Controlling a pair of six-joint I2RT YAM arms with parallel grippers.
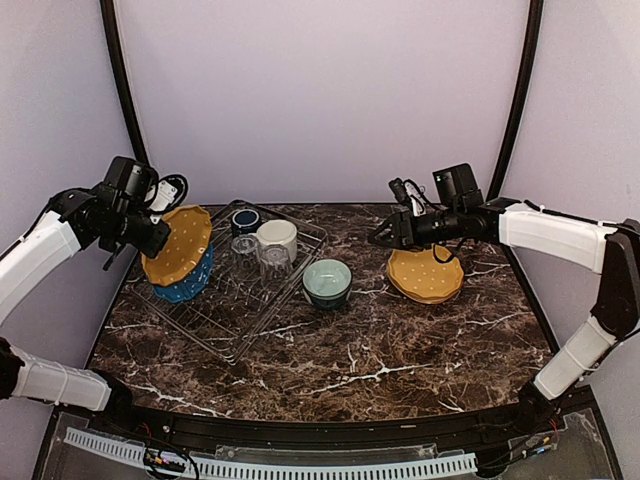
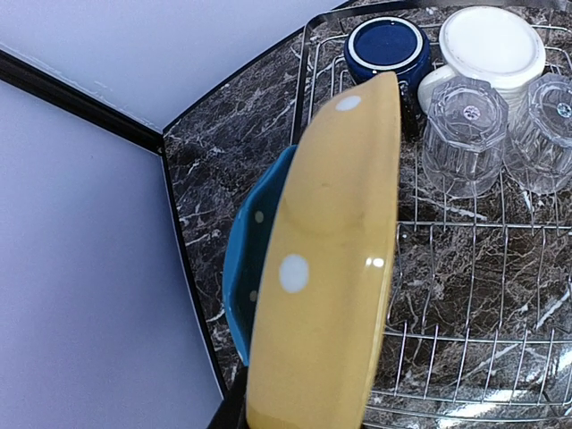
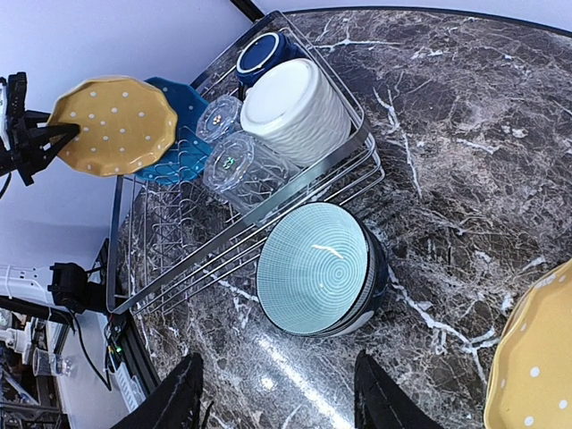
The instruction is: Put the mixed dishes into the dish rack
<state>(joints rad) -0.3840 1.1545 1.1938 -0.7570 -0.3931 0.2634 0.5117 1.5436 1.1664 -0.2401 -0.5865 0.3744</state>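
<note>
- Dish rack (image 1: 232, 322) on the surface (image 1: 350, 370): containing one dark blue mug (image 1: 245, 221), one cream mug (image 1: 278, 238), two clear ribbed glasses (image 1: 274, 262) and one blue dotted plate (image 1: 188, 287) on edge at the left end.
- Left gripper (image 1: 158, 240): clamped on a mustard-yellow plate (image 1: 182, 243), held on edge over the rack's left end, close to the blue dotted plate; contact not discernible.
- Outside the rack: two nested bowls, pale teal inside (image 1: 327, 280), just beside the right rim; two more mustard-yellow plates stacked flat on the surface, further right.
- Right gripper (image 3: 278, 356): jaws apart, empty, near those plates' left edge.
- Totals: four plates, two mugs, two glasses, two bowls.
</note>
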